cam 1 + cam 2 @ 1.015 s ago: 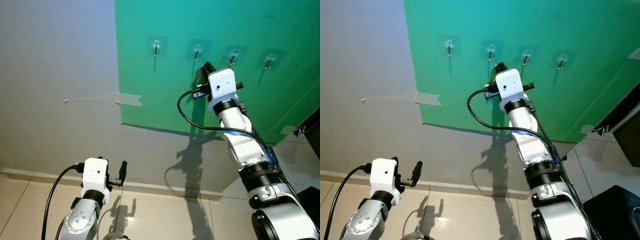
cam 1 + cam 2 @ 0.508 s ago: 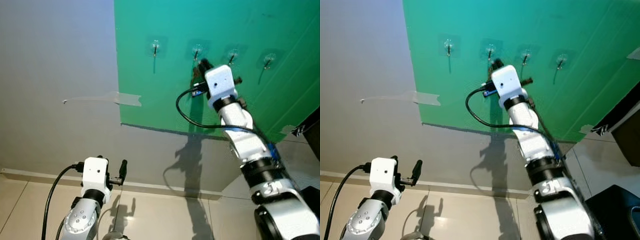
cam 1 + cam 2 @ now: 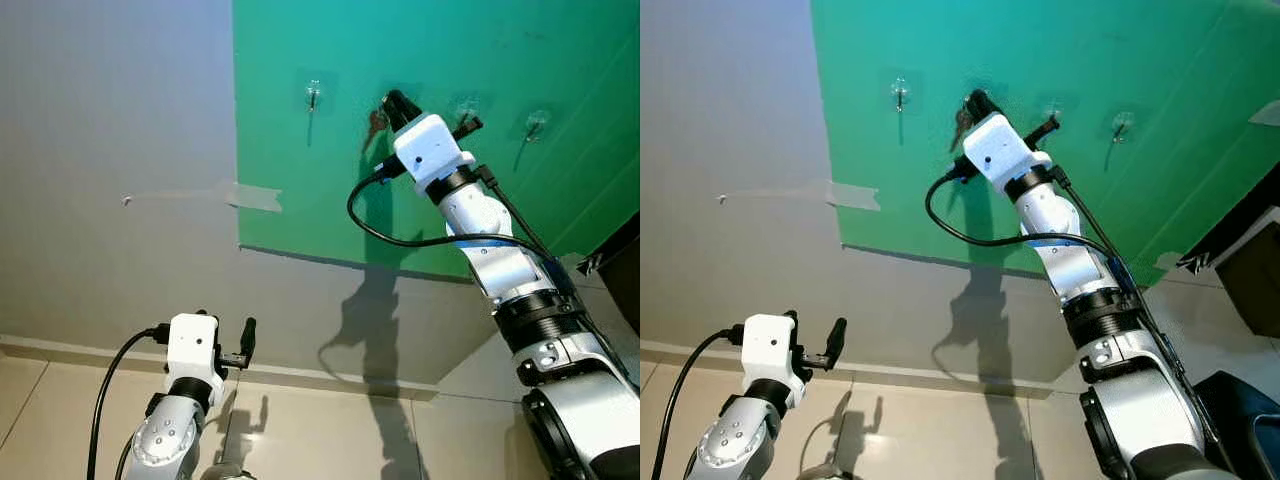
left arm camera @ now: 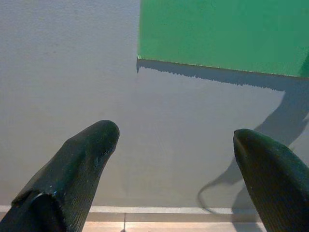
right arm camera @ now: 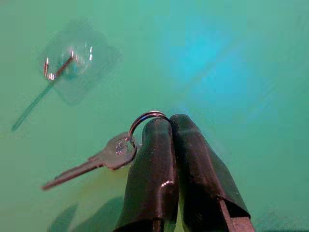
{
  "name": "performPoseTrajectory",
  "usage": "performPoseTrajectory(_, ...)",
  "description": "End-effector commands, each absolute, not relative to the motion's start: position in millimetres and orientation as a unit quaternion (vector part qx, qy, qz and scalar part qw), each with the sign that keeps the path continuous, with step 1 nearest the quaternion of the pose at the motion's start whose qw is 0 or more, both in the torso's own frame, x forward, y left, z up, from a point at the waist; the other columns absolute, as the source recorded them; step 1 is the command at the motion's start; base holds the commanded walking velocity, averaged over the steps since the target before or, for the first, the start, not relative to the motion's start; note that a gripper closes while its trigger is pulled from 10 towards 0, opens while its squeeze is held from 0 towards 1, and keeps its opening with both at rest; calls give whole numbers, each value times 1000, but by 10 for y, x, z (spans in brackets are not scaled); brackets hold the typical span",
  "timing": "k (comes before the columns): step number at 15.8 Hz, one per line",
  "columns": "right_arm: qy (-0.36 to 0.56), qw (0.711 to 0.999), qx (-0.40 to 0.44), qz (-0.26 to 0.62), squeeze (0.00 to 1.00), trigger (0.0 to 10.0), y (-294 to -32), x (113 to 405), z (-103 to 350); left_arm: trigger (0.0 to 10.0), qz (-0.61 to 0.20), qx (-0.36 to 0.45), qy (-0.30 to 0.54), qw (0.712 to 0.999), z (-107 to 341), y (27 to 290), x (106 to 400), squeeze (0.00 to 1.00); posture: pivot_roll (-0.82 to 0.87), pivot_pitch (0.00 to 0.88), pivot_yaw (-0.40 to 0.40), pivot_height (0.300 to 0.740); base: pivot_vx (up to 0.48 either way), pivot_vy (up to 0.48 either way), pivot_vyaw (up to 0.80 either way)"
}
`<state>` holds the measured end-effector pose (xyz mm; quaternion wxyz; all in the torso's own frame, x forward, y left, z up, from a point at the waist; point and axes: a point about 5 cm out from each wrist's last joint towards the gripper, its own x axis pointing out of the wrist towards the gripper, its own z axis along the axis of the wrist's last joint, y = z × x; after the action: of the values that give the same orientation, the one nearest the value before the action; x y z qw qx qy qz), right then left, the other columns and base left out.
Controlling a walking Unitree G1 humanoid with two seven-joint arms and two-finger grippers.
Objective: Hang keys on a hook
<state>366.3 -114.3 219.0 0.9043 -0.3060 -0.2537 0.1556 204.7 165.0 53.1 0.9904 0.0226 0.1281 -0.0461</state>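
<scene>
Two black fingers of the right gripper (image 5: 169,126) are pinched together on the key ring (image 5: 146,117); its key (image 5: 94,165) dangles beside them. An adhesive wall hook (image 5: 60,66) sits at about 10 o'clock from the ring (apart, not engaged) on the green panel (image 3: 420,60). Left gripper (image 4: 176,140) hangs low, fingers spread.

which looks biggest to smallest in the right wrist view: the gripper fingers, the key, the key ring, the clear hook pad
1. right gripper fingers, though nearness to the camera inflates them
2. key and clear hook pad: too alike in extent to rank
3. key ring, smallest
</scene>
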Motion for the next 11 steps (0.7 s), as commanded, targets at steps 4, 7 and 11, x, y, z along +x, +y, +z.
performPoseTrajectory(4, -198, 947, -215, 132, 0, 10000, -1256, 3770, 2149, 10000, -49, 20, 127, 990, 546, 1597, 2059, 0, 119, 0, -135, 740, 0, 0, 0)
performPoseTrajectory(7, -132, 978, -101, 129, 0, 10000, -1274, 3855, 2030, 10000, -48, 21, 127, 990, 554, 1612, 2045, 0, 129, 0, -134, 740, 0, 0, 0)
performPoseTrajectory(11, -72, 988, 3, 138, 0, 10000, -1253, 3898, 1919, 10000, -44, 23, 129, 990, 563, 1645, 2027, 0, 140, 0, -133, 740, 0, 0, 0)
